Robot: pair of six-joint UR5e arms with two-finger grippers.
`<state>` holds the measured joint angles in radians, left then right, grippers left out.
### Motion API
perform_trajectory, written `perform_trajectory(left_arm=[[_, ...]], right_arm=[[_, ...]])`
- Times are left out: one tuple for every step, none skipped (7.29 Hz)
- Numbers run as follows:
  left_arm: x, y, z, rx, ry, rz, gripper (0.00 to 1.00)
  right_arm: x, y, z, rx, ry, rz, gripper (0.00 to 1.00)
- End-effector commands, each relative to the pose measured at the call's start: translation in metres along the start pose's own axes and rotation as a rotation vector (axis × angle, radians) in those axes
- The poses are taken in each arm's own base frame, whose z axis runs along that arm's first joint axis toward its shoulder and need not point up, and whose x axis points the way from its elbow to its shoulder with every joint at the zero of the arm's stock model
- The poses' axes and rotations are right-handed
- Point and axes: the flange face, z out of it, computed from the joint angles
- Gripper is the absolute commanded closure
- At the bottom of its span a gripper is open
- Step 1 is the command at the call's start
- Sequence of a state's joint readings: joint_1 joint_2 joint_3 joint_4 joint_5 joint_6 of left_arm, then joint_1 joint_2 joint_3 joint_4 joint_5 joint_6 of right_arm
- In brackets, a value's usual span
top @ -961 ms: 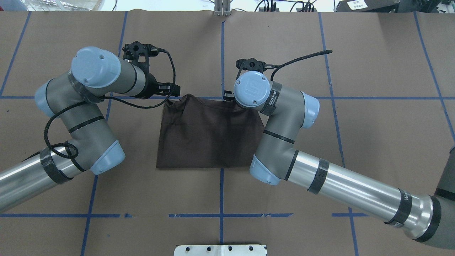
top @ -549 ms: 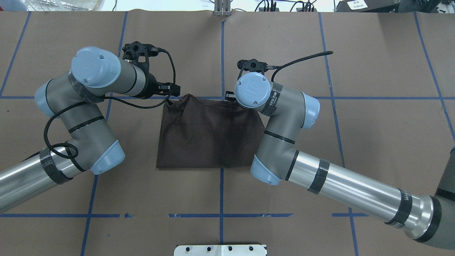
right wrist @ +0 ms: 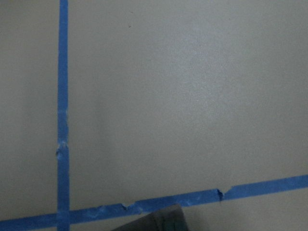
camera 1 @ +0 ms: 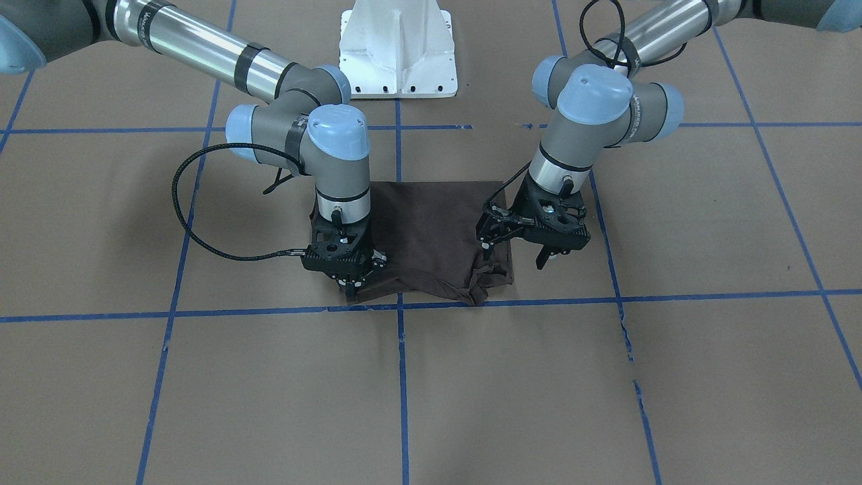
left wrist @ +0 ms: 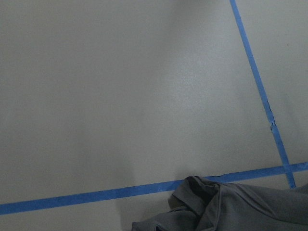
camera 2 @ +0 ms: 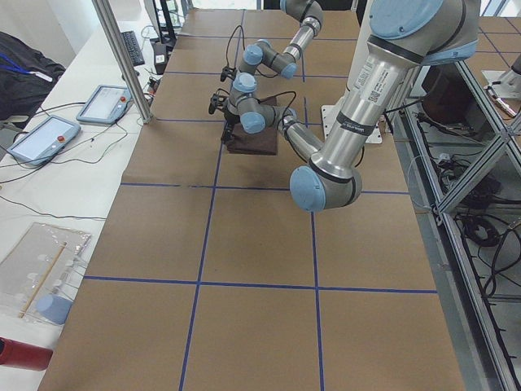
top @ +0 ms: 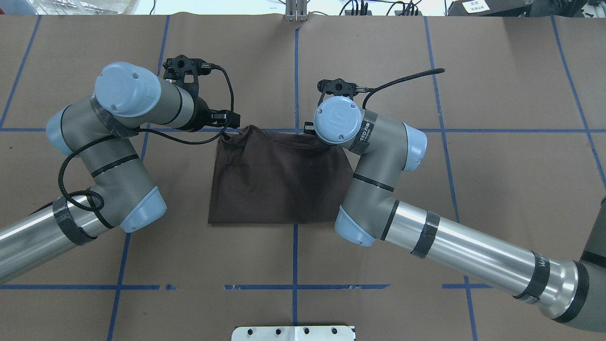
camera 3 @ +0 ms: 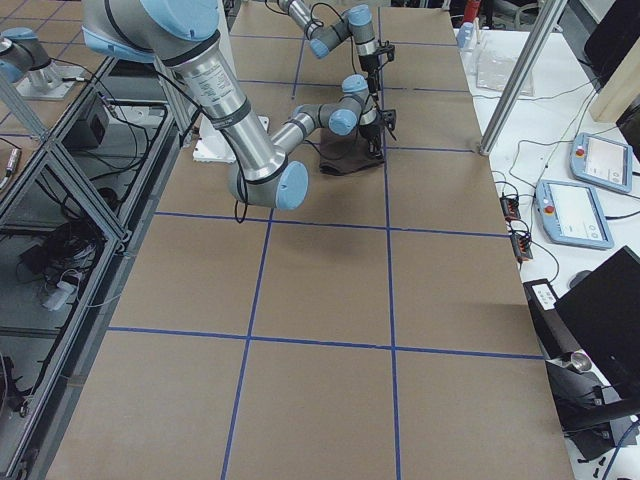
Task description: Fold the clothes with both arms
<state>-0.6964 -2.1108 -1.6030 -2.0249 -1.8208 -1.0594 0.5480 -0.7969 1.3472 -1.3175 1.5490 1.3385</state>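
Comparing this moment with the 2 overhead frames from the last second, almost nothing is found to have moved: only the wrist of the right arm [top: 338,118] has crept a little sideways, away from the left arm [top: 125,90], with its cable [top: 402,78] carried along, while the left arm has stayed where it was. The dark brown T-shirt [top: 274,180] lies as a compact folded rectangle on the brown paper table cover [top: 473,189] between the 2 arms, its outline unchanged, its far edge just short of a blue tape line [camera 1: 606,296]. In the front-facing view the left gripper [camera 1: 514,256] is seen spread wide and raised off the cloth, holding nothing, just beside a bunched far corner [camera 1: 486,281] that has been left rumpled. The right gripper [camera 1: 349,291] points straight down with its fingers drawn together at the other far corner; whether cloth is pinched between them cannot be made out. The fold is judged to have been laid and the right gripper to have only just closed, with the left side already let go. The rumpled corner is likely to need smoothing before a further fold is attempted
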Motion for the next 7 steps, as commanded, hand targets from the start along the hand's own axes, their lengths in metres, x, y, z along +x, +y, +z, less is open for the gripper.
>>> perform_trajectory(left_arm=[[0.000,0.000,0.000,0.000,0.000,-0.004,0.00],[0.001,0.001,0.000,-0.001,0.000,-0.004,0.00],[0.001,0.001,0.000,-0.001,0.000,-0.007,0.00],[0.000,0.000,0.000,0.000,0.000,-0.008,0.00],[0.000,0.001,0.001,-0.003,0.000,-0.008,0.00],[0.001,0.000,-0.001,-0.001,0.002,-0.009,0.00],[0.004,0.000,-0.008,0.004,0.014,-0.006,0.00]], right_arm=[[0.009,-0.005,0.005,0.059,0.036,-0.010,1.00],[0.017,-0.014,0.007,0.078,0.053,-0.013,1.00],[0.019,-0.019,0.007,0.080,0.062,-0.028,1.00],[0.013,-0.019,0.000,0.076,0.042,-0.025,1.00],[0.009,-0.020,-0.004,0.076,0.030,-0.023,1.00],[0.012,-0.023,-0.004,0.045,0.026,-0.020,0.01],[0.014,-0.034,-0.015,-0.015,-0.004,-0.012,0.00]])
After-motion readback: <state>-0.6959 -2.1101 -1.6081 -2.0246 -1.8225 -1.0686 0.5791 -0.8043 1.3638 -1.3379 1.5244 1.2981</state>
